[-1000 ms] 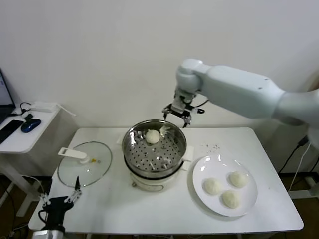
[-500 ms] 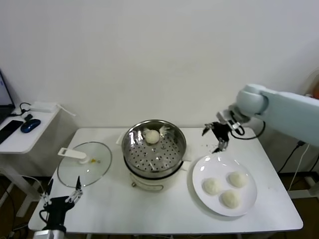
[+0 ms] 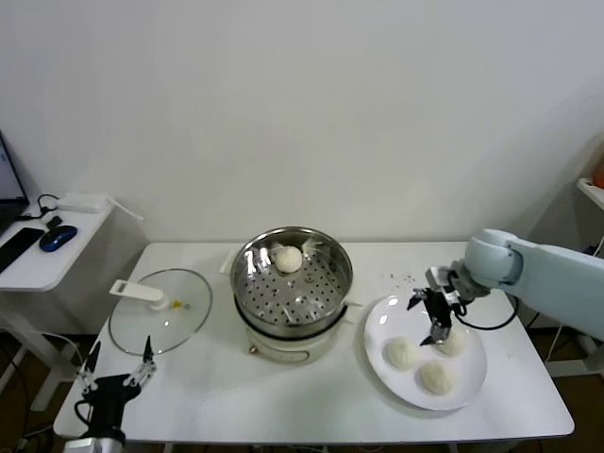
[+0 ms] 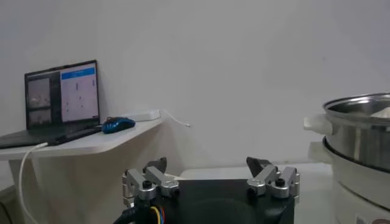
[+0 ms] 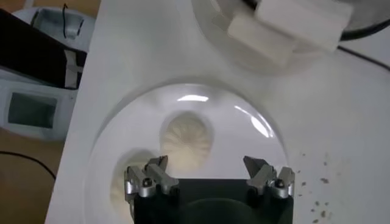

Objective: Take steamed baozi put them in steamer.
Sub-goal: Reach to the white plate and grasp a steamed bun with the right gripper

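Note:
One steamed baozi [image 3: 289, 258] lies at the back of the shiny steamer [image 3: 293, 300] in the middle of the table. Three more baozi [image 3: 402, 353] [image 3: 436, 377] [image 3: 455, 343] rest on a white plate [image 3: 385, 324] to its right. My right gripper [image 3: 429, 321] hangs open just above the plate, close to the rear baozi. In the right wrist view a pleated baozi [image 5: 187, 137] lies on the plate [image 5: 244, 119] ahead of the open right gripper [image 5: 207, 164], apart from both fingers; another baozi [image 5: 122, 187] shows beside one finger. My left gripper [image 3: 120, 365] is parked open, low at the table's front left.
A glass lid [image 3: 160, 311] with a white handle lies left of the steamer. A side desk at far left holds a laptop [image 4: 61, 100] and a mouse [image 3: 58, 236]. The steamer's wall [image 4: 359, 128] shows in the left wrist view beyond the open left gripper [image 4: 207, 165]. Dark crumbs [image 3: 404, 278] dot the table behind the plate.
My right arm has swung from the steamer's back rim to the right and down, ending over the plate. The gripper stayed open. The left arm and all baozi are unmoved.

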Available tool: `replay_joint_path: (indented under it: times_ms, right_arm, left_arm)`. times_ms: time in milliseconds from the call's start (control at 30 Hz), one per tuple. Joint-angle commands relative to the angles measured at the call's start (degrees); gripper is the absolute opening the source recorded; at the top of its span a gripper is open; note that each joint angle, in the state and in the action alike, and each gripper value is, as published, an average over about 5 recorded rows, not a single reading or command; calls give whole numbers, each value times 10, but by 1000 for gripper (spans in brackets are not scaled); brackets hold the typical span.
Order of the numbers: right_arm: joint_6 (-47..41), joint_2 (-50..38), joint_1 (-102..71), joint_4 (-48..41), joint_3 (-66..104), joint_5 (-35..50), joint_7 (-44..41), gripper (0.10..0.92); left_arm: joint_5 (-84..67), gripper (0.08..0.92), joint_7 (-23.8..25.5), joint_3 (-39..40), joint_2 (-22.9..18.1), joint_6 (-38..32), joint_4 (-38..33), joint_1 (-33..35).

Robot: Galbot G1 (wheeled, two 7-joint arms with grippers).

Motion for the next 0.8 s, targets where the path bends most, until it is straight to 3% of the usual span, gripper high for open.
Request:
replay_joint_path:
  times_ms: [33, 800]
  right_arm:
    - [-38, 5, -88, -1, 31, -16, 26, 823]
    - [-33, 61, -150, -67, 83, -46, 33, 823]
  left_arm:
    - [2, 823, -1, 0, 0, 0, 3, -1]
    - [9, 823, 1, 0, -5, 6, 7, -12]
